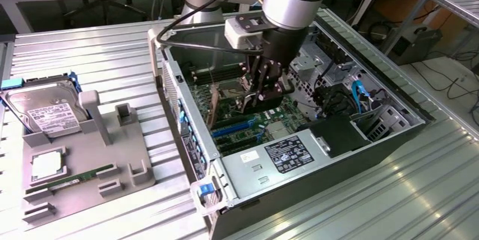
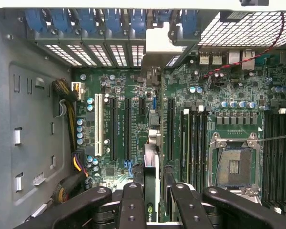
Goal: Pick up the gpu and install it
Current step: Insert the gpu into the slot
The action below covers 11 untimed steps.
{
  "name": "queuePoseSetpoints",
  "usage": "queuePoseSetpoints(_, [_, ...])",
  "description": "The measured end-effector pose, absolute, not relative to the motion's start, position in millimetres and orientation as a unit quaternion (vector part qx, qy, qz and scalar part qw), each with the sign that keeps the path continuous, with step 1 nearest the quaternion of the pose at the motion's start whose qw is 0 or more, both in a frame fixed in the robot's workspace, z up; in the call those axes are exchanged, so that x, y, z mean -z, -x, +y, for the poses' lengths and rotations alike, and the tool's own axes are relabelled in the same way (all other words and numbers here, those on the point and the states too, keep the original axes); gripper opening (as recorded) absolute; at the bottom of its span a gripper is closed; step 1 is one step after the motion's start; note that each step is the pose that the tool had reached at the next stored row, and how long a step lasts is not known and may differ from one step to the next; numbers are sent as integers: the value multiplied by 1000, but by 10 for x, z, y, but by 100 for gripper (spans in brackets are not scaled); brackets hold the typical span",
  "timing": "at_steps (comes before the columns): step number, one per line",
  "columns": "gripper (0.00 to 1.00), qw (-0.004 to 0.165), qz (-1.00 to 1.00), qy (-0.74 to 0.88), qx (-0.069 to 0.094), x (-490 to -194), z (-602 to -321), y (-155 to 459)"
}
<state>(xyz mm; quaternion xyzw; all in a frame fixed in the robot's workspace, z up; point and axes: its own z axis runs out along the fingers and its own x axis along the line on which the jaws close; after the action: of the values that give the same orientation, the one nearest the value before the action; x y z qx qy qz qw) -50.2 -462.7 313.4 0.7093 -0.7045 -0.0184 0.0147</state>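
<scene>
Gpu held on edge inside the open case [image 1: 351, 178] — just above the slots.

The gripper [image 2: 157, 206] is clamped on the gpu [image 2: 151, 164], which stands on its thin edge over the motherboard [image 2: 229, 119], its silver end toward the blue latches [image 2: 105, 21]. To do this well, I think the card must stay upright, parallel to the black slots [image 2: 127, 129], and go straight down with even pressure — no tilt. A small green logo shows on the card's edge; the power supply label [image 1: 288, 155] is too small to read.
</scene>
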Motion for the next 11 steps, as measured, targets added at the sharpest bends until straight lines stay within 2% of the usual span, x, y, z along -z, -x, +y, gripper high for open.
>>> queuePoseSetpoints(4, [26, 12, -705, -709, 15, -3103, -4627, 507])
queuePoseSetpoints(8, [26, 1, -706, -708, 4, -2995, -4625, 628])
queuePoseSetpoints(11, [26, 1, -706, -708, 4, -2991, -4625, 629])
